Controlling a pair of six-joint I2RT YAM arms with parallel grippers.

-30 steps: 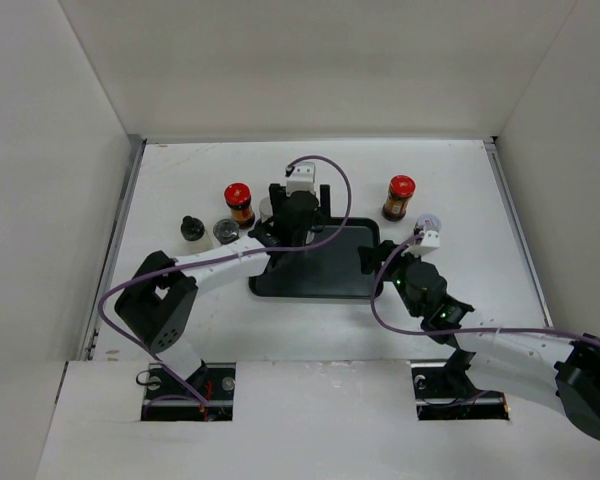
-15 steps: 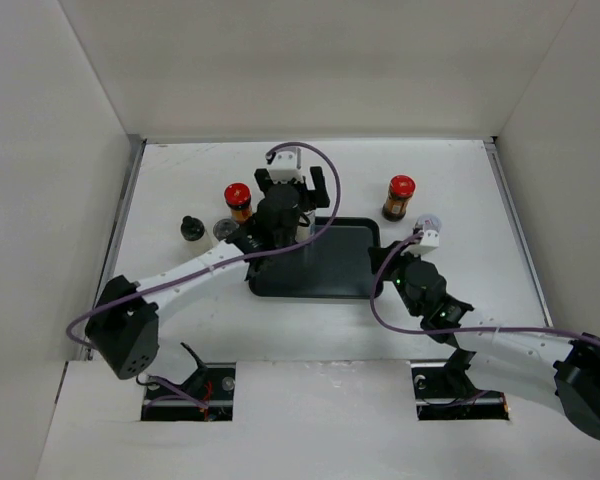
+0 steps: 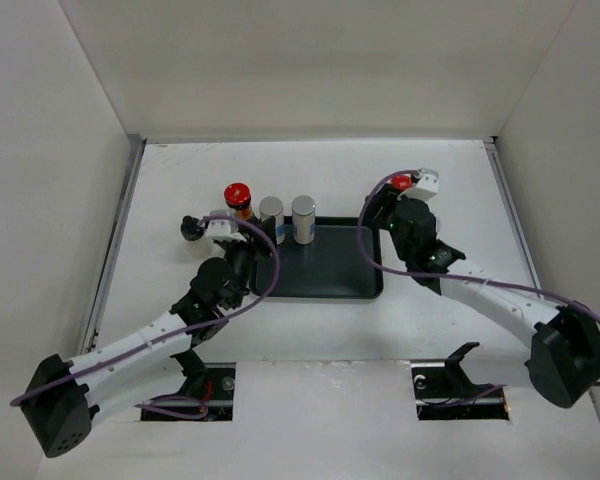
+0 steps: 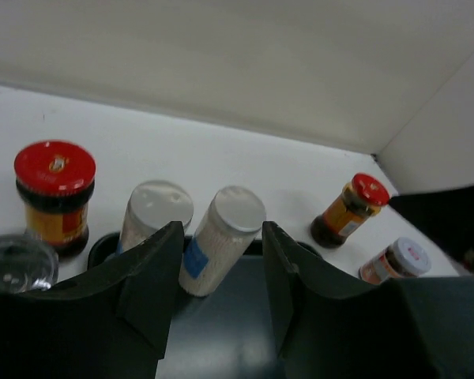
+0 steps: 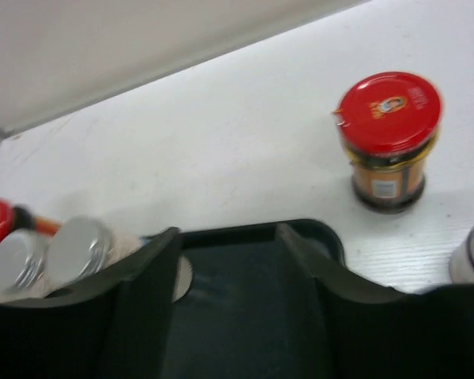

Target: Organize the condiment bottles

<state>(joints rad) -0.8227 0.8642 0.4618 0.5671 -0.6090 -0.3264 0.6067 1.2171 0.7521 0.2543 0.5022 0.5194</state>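
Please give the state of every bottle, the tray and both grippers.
silver-capped cylinders: upright in the tray's far-left corner
left red-lidded jar: upright, lidded, on the table
right red-lidded jar: upright, lidded, on the table
silvery-lidded jar: upright, lidded, on the table
black-capped bottle: upright, capped, on the table
clear shaker: on the table, mostly hidden
tray: flat, holds only the cylinders
left gripper: open, empty
right gripper: open, empty

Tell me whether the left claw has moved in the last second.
Yes. The left claw has pulled back from the far edge of the black tray toward the near left, now beside its left rim.
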